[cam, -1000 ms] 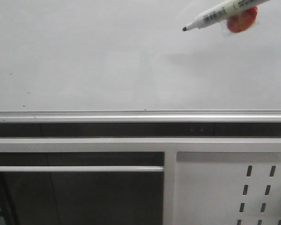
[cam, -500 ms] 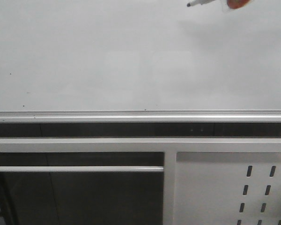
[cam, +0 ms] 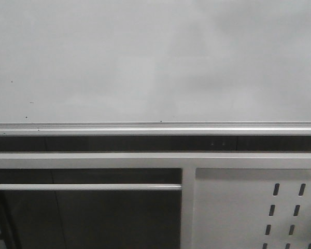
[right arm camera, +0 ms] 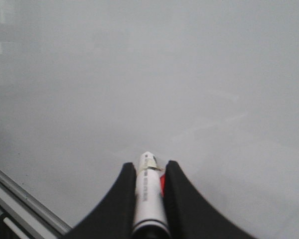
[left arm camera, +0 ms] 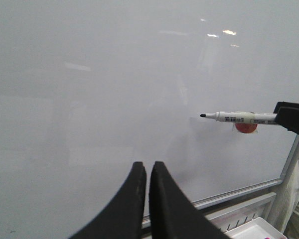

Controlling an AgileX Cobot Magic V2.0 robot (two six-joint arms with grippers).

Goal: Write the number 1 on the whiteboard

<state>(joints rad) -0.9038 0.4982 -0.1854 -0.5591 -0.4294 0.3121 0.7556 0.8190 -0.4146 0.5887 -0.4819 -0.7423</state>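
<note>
The whiteboard [cam: 145, 62] fills the upper front view, pale and glossy, with its silver bottom rail [cam: 155, 128]. No number 1 stroke shows on it. My right gripper [right arm camera: 148, 166] is shut on a white marker [right arm camera: 148, 194] with a red tag beside it. In the left wrist view the marker [left arm camera: 236, 117] points its dark tip at the board [left arm camera: 89, 99], held by the right gripper's black fingers [left arm camera: 293, 119]; contact cannot be told. My left gripper [left arm camera: 146, 165] is shut and empty, in front of the board. Neither gripper shows in the front view.
A few small dark specks [cam: 11, 81] mark the board's lower left. Below the rail are a white frame bar [cam: 155, 160], a horizontal rod [cam: 88, 187] and a grey perforated panel [cam: 259, 207]. A white tray corner [left arm camera: 254, 230] shows in the left wrist view.
The marker and its red tag have moved up and out of the top right of the front view. The board stays blank.
</note>
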